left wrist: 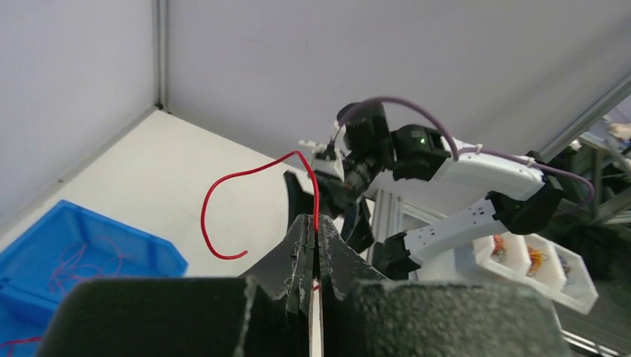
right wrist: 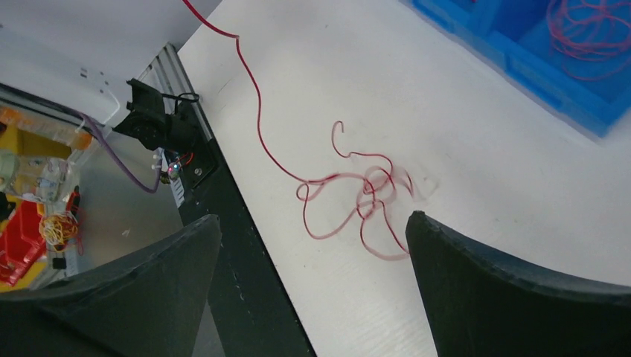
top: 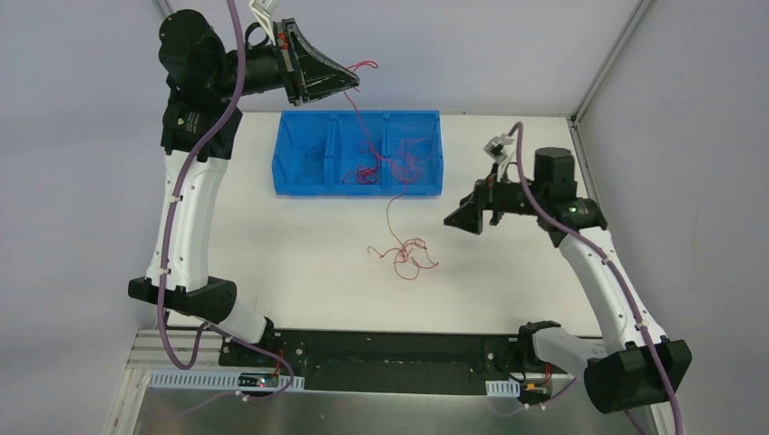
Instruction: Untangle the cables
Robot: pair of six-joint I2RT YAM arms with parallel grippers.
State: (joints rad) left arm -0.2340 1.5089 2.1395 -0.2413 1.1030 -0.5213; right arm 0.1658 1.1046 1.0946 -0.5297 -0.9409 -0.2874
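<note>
Blue bin (top: 283, 168) beneath red cables (top: 405, 255), left end effector (top: 353, 83) pinching one

Surface (top: 299, 254) under my right claw (right wrist: 310, 220) open; ahead of it, red cable (left wrist: 317, 204) strung to my left claw (top: 352, 83) plus blue bin (top: 288, 163) block passage.

top external: high behind both bases, looking down on the whole table (top: 272, 263), far | left wrist: raised, facing level across past its own fingers (left wrist: 294, 260) to the right arm (left wrist: 476, 167) | right wrist: near, angled down at the table | shared: loose cables (top: 405, 256) in top and right wrist; blue bin (top: 308, 186) in all 3
</note>
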